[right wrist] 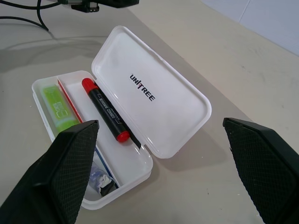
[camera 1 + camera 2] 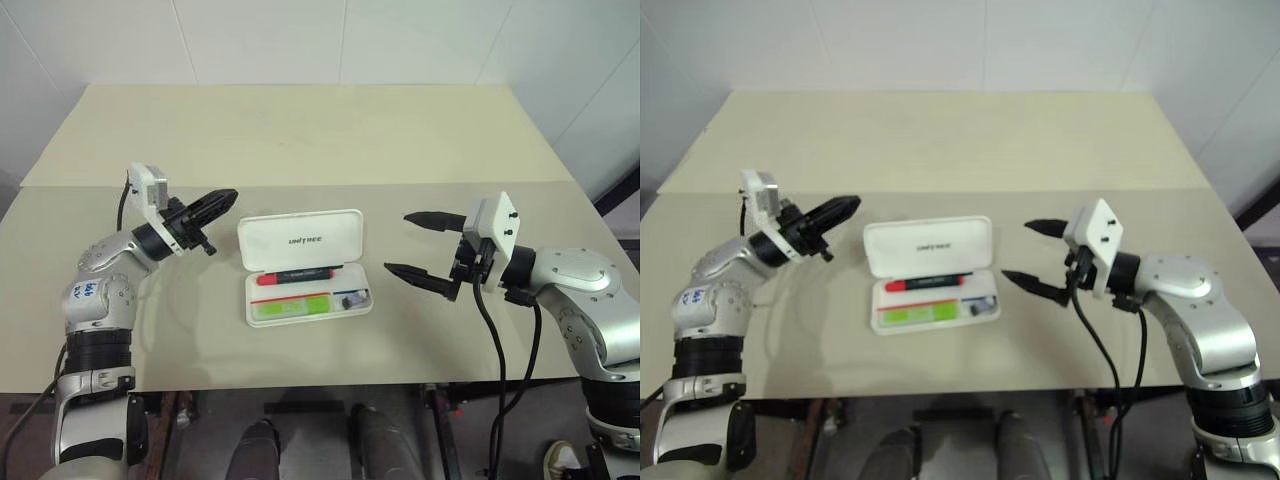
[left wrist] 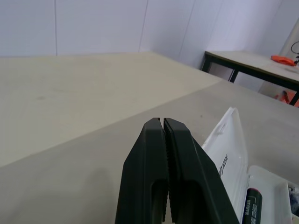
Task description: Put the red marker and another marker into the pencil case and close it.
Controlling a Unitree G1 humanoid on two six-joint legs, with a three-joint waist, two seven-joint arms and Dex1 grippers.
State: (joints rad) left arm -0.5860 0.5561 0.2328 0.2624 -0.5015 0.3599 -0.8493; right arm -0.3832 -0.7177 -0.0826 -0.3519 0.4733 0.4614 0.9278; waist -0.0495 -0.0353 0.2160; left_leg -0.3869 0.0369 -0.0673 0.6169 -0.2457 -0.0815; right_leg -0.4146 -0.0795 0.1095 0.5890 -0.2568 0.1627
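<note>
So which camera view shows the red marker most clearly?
The right wrist view: the whole red marker lies in the open pencil case. Both eye views show it small; the left wrist view catches one end.

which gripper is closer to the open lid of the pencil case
Left. The left gripper hangs shut just off the lid's left corner, while the right gripper sits open, farther off past the case's right end.

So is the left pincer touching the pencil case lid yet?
Apart. In the left eye view, bare table shows between the shut left pincer and the open pencil case lid.
</note>
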